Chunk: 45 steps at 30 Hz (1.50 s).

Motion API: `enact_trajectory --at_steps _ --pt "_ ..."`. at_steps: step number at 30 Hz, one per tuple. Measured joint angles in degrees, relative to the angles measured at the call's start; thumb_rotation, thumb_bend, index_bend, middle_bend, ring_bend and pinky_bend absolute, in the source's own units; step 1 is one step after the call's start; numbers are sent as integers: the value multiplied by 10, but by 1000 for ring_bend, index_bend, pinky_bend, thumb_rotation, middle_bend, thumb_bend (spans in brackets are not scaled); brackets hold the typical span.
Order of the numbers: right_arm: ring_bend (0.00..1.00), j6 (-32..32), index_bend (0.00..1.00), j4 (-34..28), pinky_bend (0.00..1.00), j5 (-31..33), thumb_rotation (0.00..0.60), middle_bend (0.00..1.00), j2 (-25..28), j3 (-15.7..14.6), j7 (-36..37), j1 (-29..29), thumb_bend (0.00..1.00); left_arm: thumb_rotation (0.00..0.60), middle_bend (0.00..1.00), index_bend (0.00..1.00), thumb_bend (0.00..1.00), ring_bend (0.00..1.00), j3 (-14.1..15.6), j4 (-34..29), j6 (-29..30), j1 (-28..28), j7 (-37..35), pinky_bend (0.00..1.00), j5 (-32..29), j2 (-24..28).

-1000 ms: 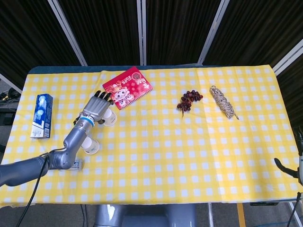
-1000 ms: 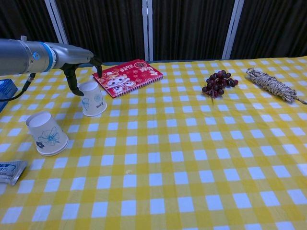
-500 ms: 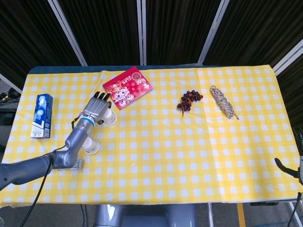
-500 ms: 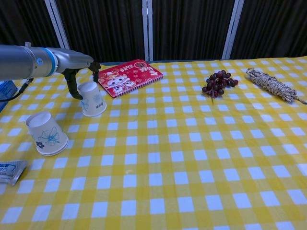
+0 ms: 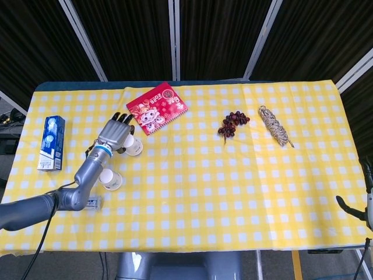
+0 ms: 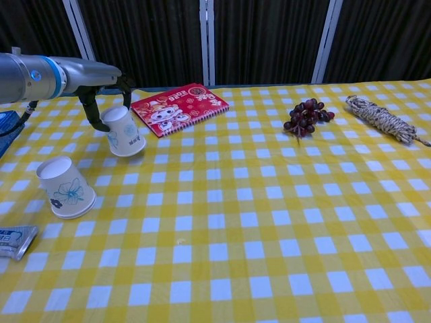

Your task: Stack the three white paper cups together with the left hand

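A white paper cup (image 6: 123, 132) with a blue flower print is upside down and tilted, its rim just off the yellow checked cloth. My left hand (image 6: 101, 94) grips it near its base, thumb on the left side and fingers behind. From the head view, the left hand (image 5: 116, 133) covers only part of that cup (image 5: 134, 146). A second upside-down cup (image 6: 65, 188) stands on the cloth nearer the front left, also seen as the cup (image 5: 111, 179) beside my forearm. I see no third separate cup. Only a dark bit of my right hand (image 5: 353, 208) shows at the right edge.
A red notebook (image 6: 179, 108) lies just behind and right of the held cup. Dark grapes (image 6: 306, 115) and a rope bundle (image 6: 381, 119) lie at the far right. A blue toothpaste box (image 5: 51, 142) and a tube (image 6: 15, 241) sit at the left.
The left hand has closed on the cup and drawn it left and slightly up, tilting it off the cloth. The other cup has not moved.
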Motion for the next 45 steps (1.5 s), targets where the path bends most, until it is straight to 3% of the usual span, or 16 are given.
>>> enact_trajectory --at_steps 12,22,32,45 --pt "0 14 47 -14 0 -19 600 0 1 -6 -8 -4 110 600 0 454 277 0 -13 -177 61 58 -64 0 94 175" --pt "0 21 46 -25 0 -29 600 0 5 -11 -5 -8 110 600 0 436 278 0 13 -335 116 138 -106 0 226 309" --pt "0 26 47 -33 0 -46 600 0 9 -18 -1 -11 110 600 0 426 277 0 74 -354 147 214 -127 0 343 313" --pt "0 32 47 -37 0 -53 600 0 6 -21 -9 -11 110 600 0 419 278 0 72 -277 147 236 -158 0 365 243"
